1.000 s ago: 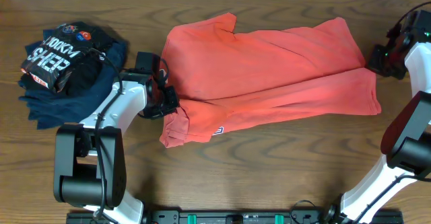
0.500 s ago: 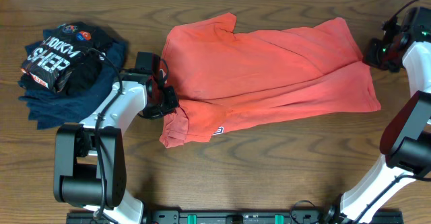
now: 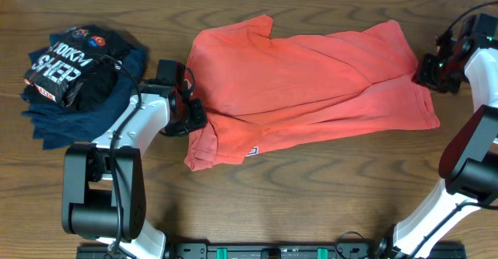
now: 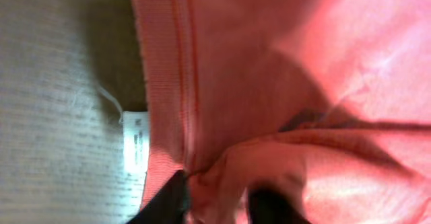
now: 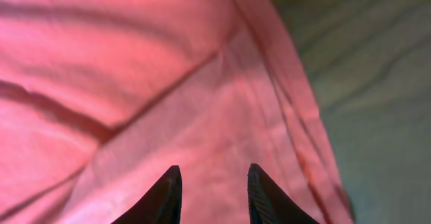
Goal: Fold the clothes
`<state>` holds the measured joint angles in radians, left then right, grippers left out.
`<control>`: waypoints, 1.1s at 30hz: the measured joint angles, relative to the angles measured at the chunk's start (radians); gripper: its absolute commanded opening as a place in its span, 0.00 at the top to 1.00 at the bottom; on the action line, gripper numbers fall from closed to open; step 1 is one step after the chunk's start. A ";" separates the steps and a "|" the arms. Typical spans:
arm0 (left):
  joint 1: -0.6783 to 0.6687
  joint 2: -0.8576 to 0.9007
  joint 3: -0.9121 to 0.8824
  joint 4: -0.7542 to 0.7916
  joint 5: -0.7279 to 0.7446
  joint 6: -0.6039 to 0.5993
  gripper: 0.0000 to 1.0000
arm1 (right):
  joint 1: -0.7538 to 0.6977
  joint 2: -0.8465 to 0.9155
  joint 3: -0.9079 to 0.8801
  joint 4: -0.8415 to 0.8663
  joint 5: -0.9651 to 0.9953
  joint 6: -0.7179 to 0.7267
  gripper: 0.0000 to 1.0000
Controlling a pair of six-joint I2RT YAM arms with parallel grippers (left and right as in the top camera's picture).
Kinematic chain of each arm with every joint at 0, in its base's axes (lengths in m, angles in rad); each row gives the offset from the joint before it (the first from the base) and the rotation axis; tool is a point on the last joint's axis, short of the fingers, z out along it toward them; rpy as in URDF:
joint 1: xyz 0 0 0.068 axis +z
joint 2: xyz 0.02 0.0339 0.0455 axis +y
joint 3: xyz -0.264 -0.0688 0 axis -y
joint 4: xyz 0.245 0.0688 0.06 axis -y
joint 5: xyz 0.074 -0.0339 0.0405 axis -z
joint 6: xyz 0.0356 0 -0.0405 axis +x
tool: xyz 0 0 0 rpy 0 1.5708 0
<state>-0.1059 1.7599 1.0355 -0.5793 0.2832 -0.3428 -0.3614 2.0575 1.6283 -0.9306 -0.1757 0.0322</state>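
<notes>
Right gripper (image 3: 430, 71) has shifted in across the desk (image 3: 311, 204) to the right edge of the coral-red T-shirt (image 3: 311, 88); left gripper (image 3: 193, 119) unmoved at the left edge.

Nearest the arm bases: lower-left corner of the T-shirt, doubled over, small white hem patch (image 3: 251, 152) showing. Left gripper: low at a ribbed edge, jaws parted, a bunched fold of cloth between its fingers (image 4: 269, 207); white neck tag (image 4: 136, 146) just beside that ribbing. T-shirt: spread and creased across the middle of the desk, one sleeve turned up at the far left corner. Right gripper: jaws spread, fingertips (image 5: 168, 190) over the cloth near its hem, nothing between them. Far left: black printed shirt (image 3: 66, 68) folded on navy folded garments (image 3: 47, 127), well apart from the T-shirt.
</notes>
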 measured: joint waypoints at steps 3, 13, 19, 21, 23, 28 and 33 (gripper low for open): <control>0.005 0.000 0.005 0.007 -0.001 -0.003 0.44 | 0.000 0.000 -0.042 0.003 0.007 0.000 0.69; 0.017 -0.146 0.022 0.008 -0.001 0.004 0.36 | -0.001 -0.029 -0.305 0.251 0.017 0.000 0.73; -0.013 -0.248 0.034 -0.051 -0.002 0.014 0.36 | -0.001 -0.053 -0.349 0.301 0.016 0.000 0.74; -0.052 -0.258 0.036 -0.084 -0.002 0.030 0.37 | -0.001 -0.053 -0.349 0.302 0.016 0.000 0.73; -0.106 -0.256 0.034 -0.104 -0.002 0.050 0.37 | -0.001 -0.053 -0.349 0.302 0.016 0.000 0.73; -0.235 -0.247 -0.002 -0.108 -0.001 0.091 0.36 | -0.001 -0.053 -0.349 0.302 0.016 0.000 0.73; -0.332 -0.211 -0.062 -0.070 -0.001 0.138 0.37 | -0.001 -0.053 -0.349 0.302 0.016 0.000 0.74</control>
<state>-0.4374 1.5490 0.9737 -0.6495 0.2821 -0.2047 -0.3622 2.0045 1.2793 -0.6289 -0.1596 0.0319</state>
